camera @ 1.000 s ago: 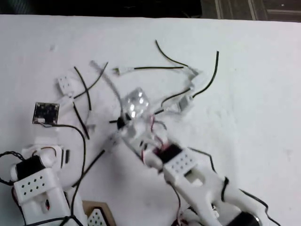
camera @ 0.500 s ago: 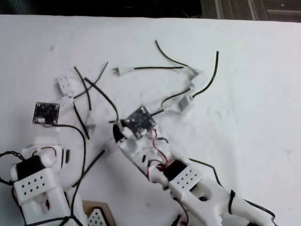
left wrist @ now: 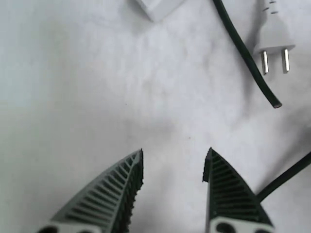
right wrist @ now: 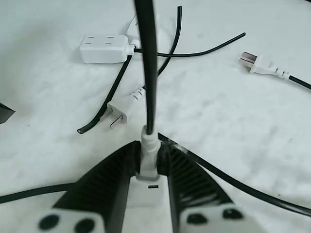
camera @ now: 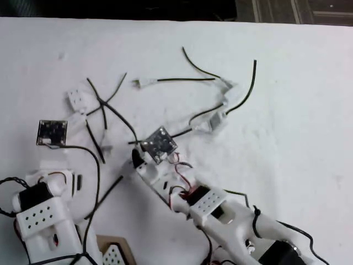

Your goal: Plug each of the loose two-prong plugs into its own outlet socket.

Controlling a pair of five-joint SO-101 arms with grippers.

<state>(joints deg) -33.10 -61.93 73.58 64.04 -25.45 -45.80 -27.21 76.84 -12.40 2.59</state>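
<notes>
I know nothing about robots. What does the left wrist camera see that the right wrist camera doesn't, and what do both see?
Left wrist view: the left pincer, open above bare table, with a flat-blade plug lying ahead and a white block's corner. Right wrist view: the right pincer, shut on a white cable end, with an outlet socket, a flat-blade plug and a farther plug beyond. Both: the white table, loose black cables and an unplugged two-prong plug; whether it is the same one, I cannot tell.
</notes>
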